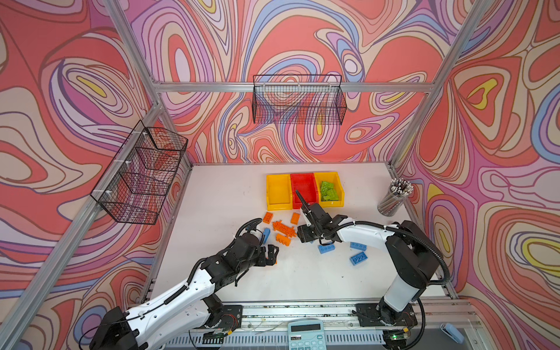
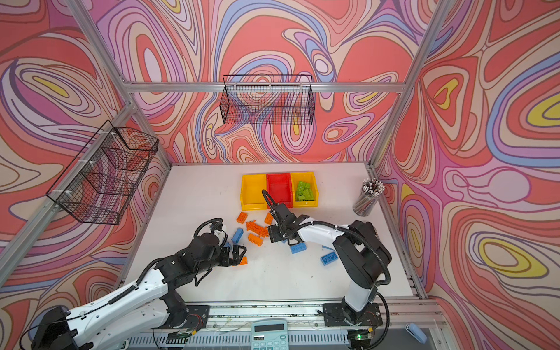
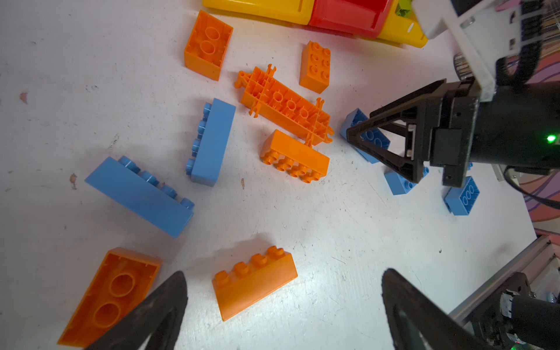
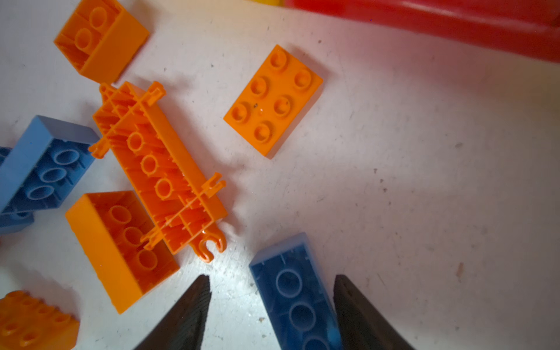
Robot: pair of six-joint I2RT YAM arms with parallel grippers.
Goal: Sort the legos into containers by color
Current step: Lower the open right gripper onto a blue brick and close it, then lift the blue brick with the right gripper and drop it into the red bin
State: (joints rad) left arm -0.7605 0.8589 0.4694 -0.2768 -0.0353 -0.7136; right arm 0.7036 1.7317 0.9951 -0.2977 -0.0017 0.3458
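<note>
I see right gripper (image 4: 271,276) half spread, straddling blue brick (image 4: 295,291), not clamped. Left gripper (image 3: 281,272) released wide, over orange brick (image 3: 254,281).

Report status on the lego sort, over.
Left tool open over orange brick. Right tool open, straddling blue brick. Greens binned, the rest loose. No obstruction seen.

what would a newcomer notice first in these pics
The loud swirly wallpaper all around the cell hits first. Next, three bins sit in a row at the back of the white table, and only the right-end yellow bin holds lime green legos. Orange legos and blue legos lie scattered mid-table in front of them.
</note>
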